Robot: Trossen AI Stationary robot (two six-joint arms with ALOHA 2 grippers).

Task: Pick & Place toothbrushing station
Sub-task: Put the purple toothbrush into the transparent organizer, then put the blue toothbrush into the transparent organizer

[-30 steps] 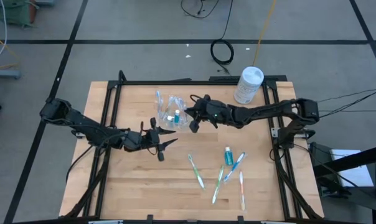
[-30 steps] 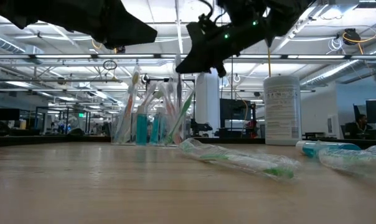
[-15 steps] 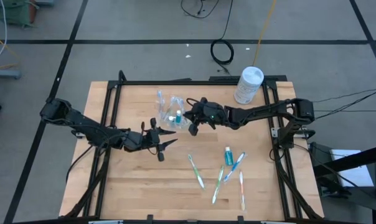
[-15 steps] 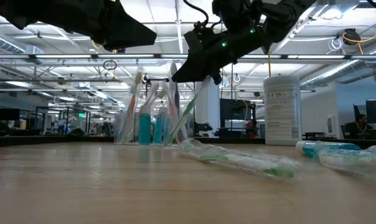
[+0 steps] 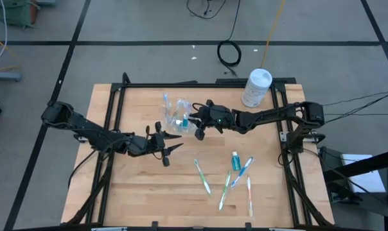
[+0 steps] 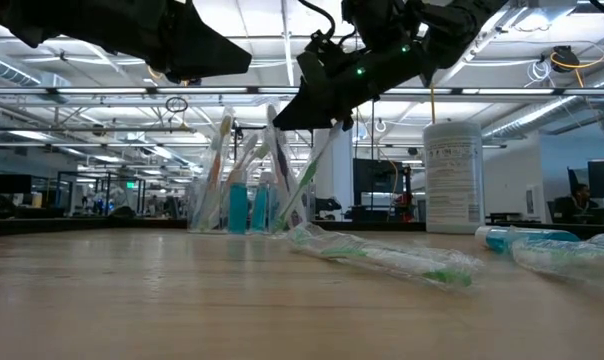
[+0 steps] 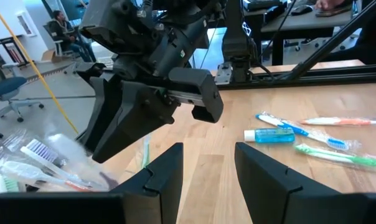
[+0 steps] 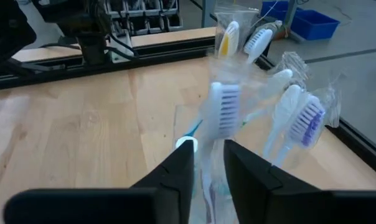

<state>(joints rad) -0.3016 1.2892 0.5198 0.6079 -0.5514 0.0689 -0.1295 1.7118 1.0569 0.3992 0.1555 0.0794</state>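
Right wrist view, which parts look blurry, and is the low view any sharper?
Right wrist view: the toothbrush between the right gripper fingers is smeared by motion blur. Low view: the wrapped toothbrush on the table is soft, the white canister sharper.

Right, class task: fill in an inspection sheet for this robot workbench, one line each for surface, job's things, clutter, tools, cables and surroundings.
Surface: wooden table in a black frame.
Job's things: clear cup standing upright, holding wrapped toothbrushes and blue tubes; four more toothbrushes and a toothpaste tube lying loose on the table toward the right.
Clutter: white canister at the far right corner.
Tools: right tool at the cup, fingers slightly parted around a brush that stands in it; left tool open beside the cup, holding nothing.
Cables: black coil and loose leads on the floor beyond the table.
Surroundings: grey floor; hall with desks and seated people behind.
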